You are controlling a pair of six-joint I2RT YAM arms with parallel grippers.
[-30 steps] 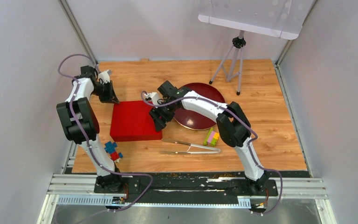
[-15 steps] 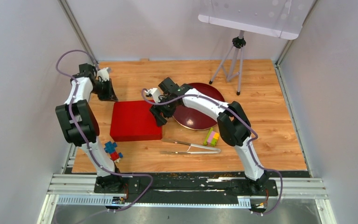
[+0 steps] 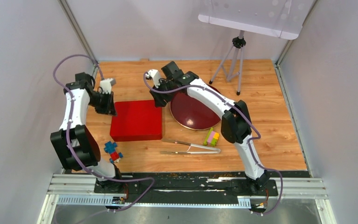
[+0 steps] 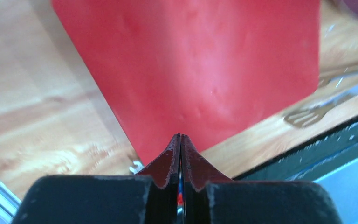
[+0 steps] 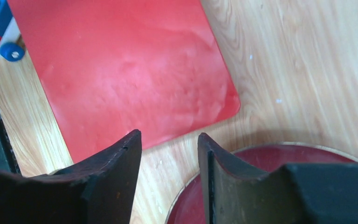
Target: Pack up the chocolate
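My left tool [image 4: 181, 136] has its fingers pressed together with nothing between them. It hangs near the far left corner of the red box [image 3: 136, 120]. My right tool [image 5: 168, 137] stands partly open and holds nothing, above the tabletop [image 3: 261, 140] between the box's far right corner and the dark red plate [image 3: 193, 112]. Where the chocolate is, I cannot tell from these views.

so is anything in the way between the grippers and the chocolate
No chocolate shows in any view. The left gripper, shut, and right gripper, open, hang by the red box, whose top is one unbroken red surface; anything under it is covered.
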